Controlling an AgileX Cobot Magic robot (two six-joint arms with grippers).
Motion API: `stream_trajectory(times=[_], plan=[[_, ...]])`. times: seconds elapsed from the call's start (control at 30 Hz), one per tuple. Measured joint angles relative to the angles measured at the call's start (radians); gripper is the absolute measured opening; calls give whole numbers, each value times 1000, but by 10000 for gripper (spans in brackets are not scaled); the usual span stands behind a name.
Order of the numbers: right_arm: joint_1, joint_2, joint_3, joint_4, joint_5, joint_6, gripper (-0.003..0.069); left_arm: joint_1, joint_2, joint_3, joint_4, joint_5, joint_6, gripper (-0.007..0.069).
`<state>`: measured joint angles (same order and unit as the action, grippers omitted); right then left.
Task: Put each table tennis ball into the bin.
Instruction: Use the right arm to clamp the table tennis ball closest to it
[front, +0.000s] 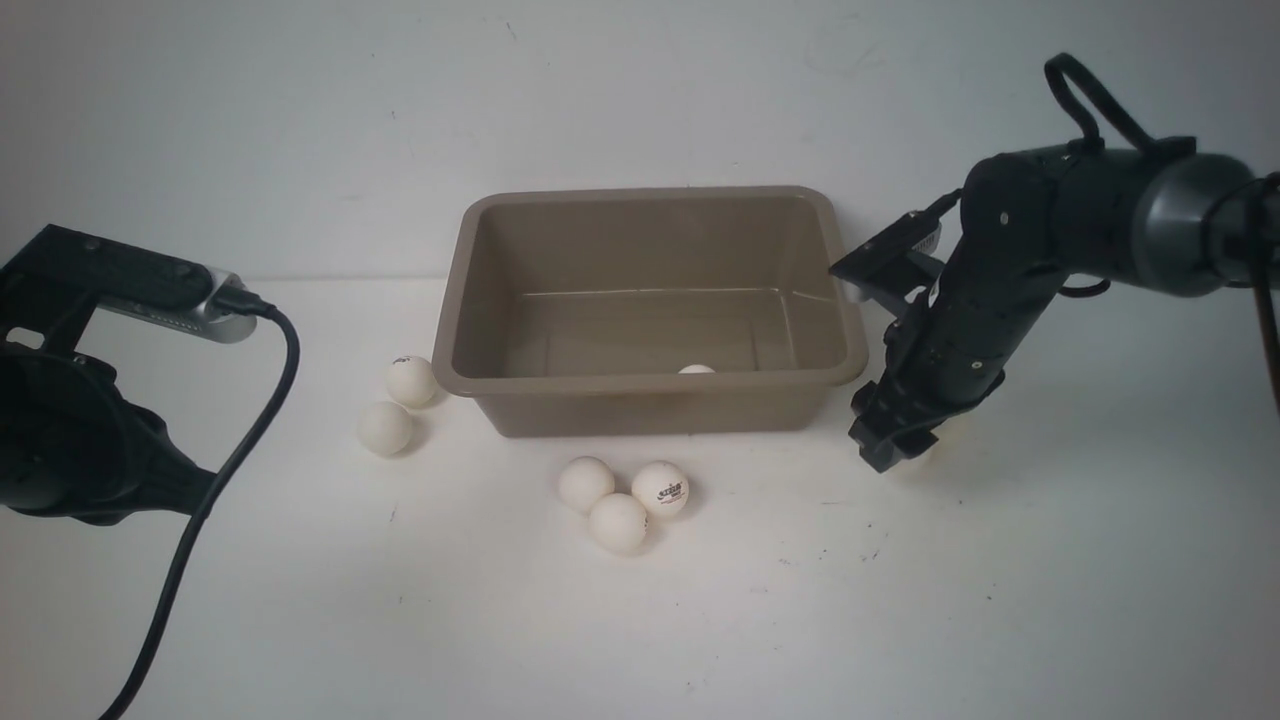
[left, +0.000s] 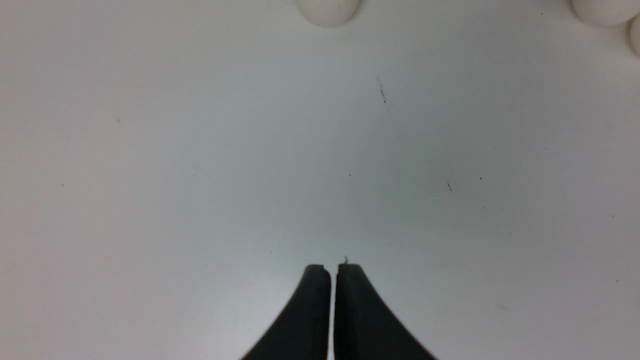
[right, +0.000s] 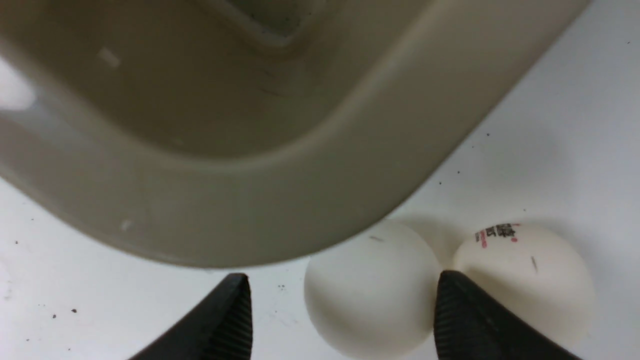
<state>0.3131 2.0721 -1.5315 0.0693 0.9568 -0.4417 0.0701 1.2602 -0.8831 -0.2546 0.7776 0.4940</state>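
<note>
White tabletop (front: 900, 620), pale wall behind, and the rectangular taupe plastic bin (front: 650, 385) sits dead centre, where either arm should be able to reach its rim. 1 small matte white table tennis ball (front: 697, 369) is already inside, tucked against the near wall, so that's 7 to go by my count. 2 white balls (front: 411, 380) lie just off the bin's left near corner, close together. A cluster of 3 (front: 618, 523) huddles in front of the bin, 1 of them showing a dark printed logo.

The action is on the right. The right end effector (right: 342, 279) is down at the tabletop beside the bin's right near corner, jaws apart, straddling a plain white ball (right: 372, 290). Its neighbour, the ball with the dark-and-red logo (right: 525, 275), touches it, and 1 ribbed fingertip (right: 465, 310) is slotted in where the 2 meet — that looks like the way to take 1 without dragging the other. Nothing is gripped yet. The plain ball sits nearer that finger than the other, so I'd expect a small roll when the jaws close, and the flared rim is close by.

The left end effector (left: 332, 272) hangs over bare tabletop, fingers pressed together, holding nothing — parked out of the way, I'd say.
</note>
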Motion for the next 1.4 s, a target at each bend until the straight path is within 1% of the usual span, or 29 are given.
stream_trajectory(times=[0.43, 0.53, 0.63, 0.8, 0.9, 0.93, 1.0, 1.07, 1.2, 1.33, 1.4], plan=[[0, 49, 0, -7, -3, 0, 442, 0, 0, 0, 0, 0, 0, -3], [0, 50, 0, -7, -12, 0, 421, 0, 0, 0, 0, 0, 0, -3], [0, 50, 0, -7, -18, 0, 365, 0, 0, 0, 0, 0, 0, -3], [0, 50, 0, -6, -13, 0, 365, 0, 0, 0, 0, 0, 0, -3], [0, 50, -9, 3, 39, 0, 365, 0, 0, 0, 0, 0, 0, -3], [0, 50, -24, 15, 88, 0, 365, 0, 0, 0, 0, 0, 0, -3], [0, 50, -31, 22, 101, 0, 365, 0, 0, 0, 0, 0, 0, -3], [0, 43, -68, 59, 165, 1, 365, 0, 0, 0, 0, 0, 0, -3], [0, -14, -129, 106, 240, 1, 365, 0, 0, 0, 0, 0, 0, -3], [0, -82, -201, 122, 268, 8, 365, 0, 0, 0, 0, 0, 0, -3], [8, -111, -272, 140, 257, 8, 365, 0, 0, 0, 0, 0, 0, -3]])
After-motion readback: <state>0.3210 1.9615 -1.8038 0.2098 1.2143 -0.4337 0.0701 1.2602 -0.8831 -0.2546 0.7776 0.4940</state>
